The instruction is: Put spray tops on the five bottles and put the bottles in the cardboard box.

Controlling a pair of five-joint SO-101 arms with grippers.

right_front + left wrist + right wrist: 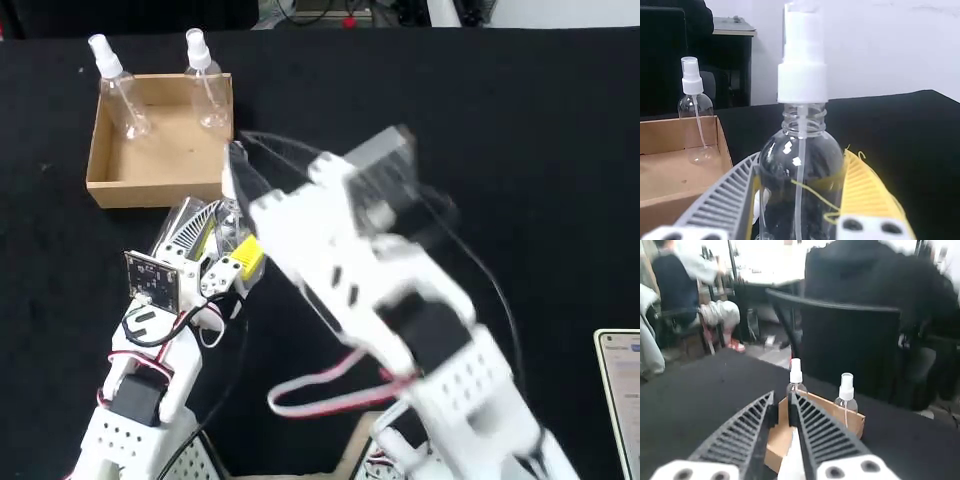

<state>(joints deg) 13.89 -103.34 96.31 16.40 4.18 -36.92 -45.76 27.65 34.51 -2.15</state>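
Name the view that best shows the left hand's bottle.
Left wrist view: the bottle is close up in the left hand, spray top on. High view: an arm covers it. Right wrist view faces the box.

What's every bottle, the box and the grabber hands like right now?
Held bottle, upright, clamped in the left gripper, spray top sitting on its neck.
Two boxed bottles, upright, tops on.
Cardboard box, open on top.
Right gripper, slightly open, empty.
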